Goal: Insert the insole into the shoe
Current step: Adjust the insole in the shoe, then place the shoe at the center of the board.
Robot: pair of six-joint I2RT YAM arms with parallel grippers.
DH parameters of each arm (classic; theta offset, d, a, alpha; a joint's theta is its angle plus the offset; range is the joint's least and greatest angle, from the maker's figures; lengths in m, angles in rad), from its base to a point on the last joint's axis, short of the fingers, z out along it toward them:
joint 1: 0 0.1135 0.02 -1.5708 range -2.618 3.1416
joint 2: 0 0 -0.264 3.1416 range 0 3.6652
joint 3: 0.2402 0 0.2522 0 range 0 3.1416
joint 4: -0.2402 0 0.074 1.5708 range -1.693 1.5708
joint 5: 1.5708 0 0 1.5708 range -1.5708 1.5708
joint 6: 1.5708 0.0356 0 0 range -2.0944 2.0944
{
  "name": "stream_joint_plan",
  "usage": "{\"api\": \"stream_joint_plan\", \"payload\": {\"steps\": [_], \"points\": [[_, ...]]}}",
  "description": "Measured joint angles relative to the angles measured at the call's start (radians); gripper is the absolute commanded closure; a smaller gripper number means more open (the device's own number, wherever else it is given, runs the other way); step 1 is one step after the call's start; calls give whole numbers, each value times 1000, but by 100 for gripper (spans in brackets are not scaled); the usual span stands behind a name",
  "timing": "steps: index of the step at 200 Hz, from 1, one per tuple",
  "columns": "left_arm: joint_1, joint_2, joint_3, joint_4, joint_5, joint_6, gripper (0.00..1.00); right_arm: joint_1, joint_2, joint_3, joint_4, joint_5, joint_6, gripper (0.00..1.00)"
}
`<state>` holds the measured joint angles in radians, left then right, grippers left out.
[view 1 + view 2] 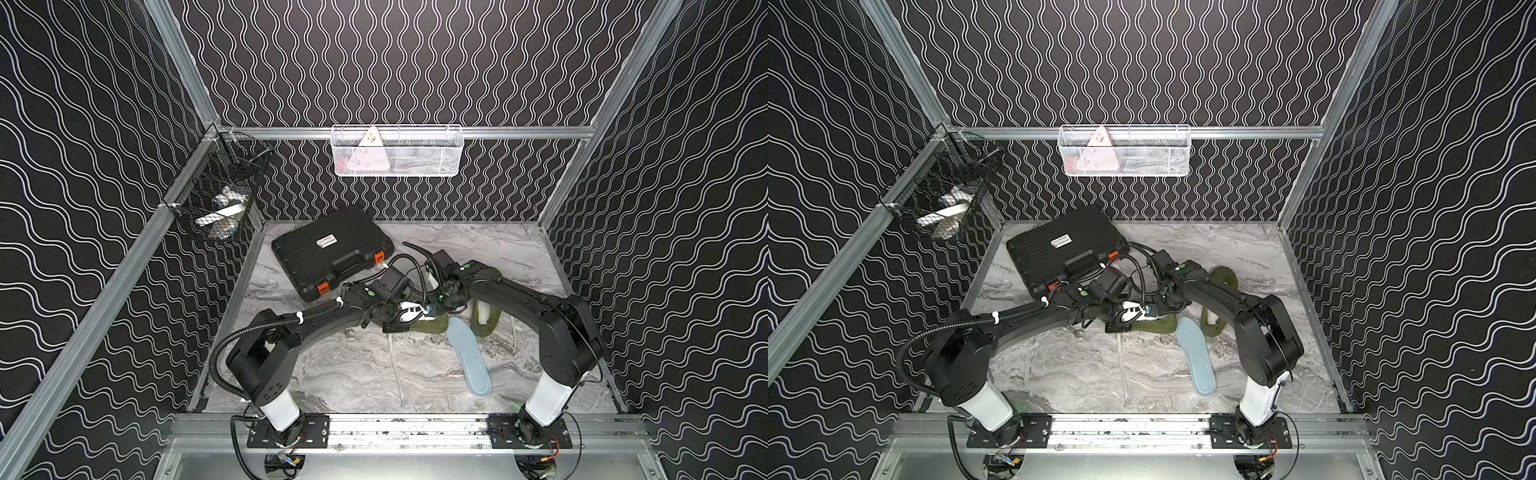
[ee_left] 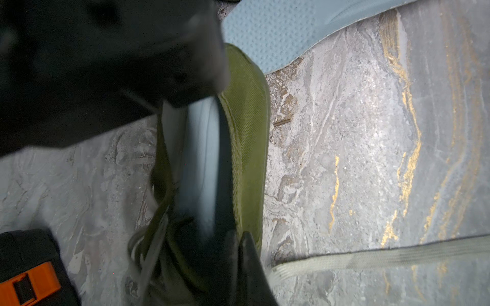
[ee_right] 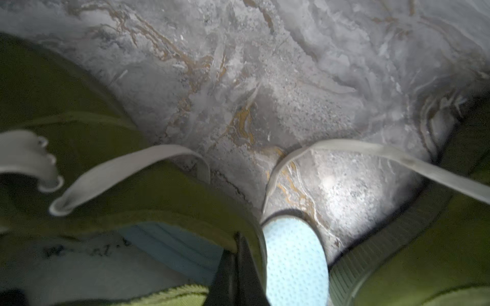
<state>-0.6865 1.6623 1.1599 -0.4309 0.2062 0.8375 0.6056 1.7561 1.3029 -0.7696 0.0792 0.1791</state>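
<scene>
Starting at the near edge of the table (image 1: 353,374), one loose insole (image 1: 467,357) lay flat on the marble, heel end nearest and toe end just beside the shoes. Behind it, both grippers met over the shoe (image 2: 246,127). The left gripper (image 2: 242,246) had its jaws closed, apparently pinching that shoe's side wall. The right gripper (image 3: 236,249) was likewise closed on the rim, as far as the blurred wrist view allowed.

A fitted insole (image 2: 198,164) lay inside this shoe along its length. Whether it sat flat at the toe could not be told. The second shoe (image 1: 490,328) stood just beside the loose insole's toe, partly hidden under the right arm.

Judged progress: the shoe in hand looked nearly finished, with only seating left. The loose insole was not yet in any shoe.

Farther back lay a black case (image 1: 332,253). On the walls hung a black wire basket (image 1: 220,195) and a white mesh basket (image 1: 395,151).

Count: two shoes, two insoles, two grippers, one case, two baskets.
</scene>
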Motion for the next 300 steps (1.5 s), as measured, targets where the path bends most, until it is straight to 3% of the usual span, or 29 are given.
{"api": "stream_joint_plan", "payload": {"steps": [53, 117, 166, 190, 214, 300], "points": [[32, 31, 93, -74, -1, 29, 100, -2, -127, -78, -11, -69, 113, 100], [64, 109, 158, -122, -48, 81, 96, 30, -226, -242, 111, -213, 373, 100], [99, 152, 183, -138, -59, 106, 84, 87, -189, -280, 237, -220, 521, 100], [113, 169, 190, -137, -72, 109, 71, 108, -175, -294, 280, -197, 567, 100], [133, 155, 187, -132, -65, 107, 50, 119, -166, -310, 327, -175, 616, 100], [166, -20, 78, -120, -6, 34, 37, 127, -108, -281, 447, -114, 722, 100]]}}
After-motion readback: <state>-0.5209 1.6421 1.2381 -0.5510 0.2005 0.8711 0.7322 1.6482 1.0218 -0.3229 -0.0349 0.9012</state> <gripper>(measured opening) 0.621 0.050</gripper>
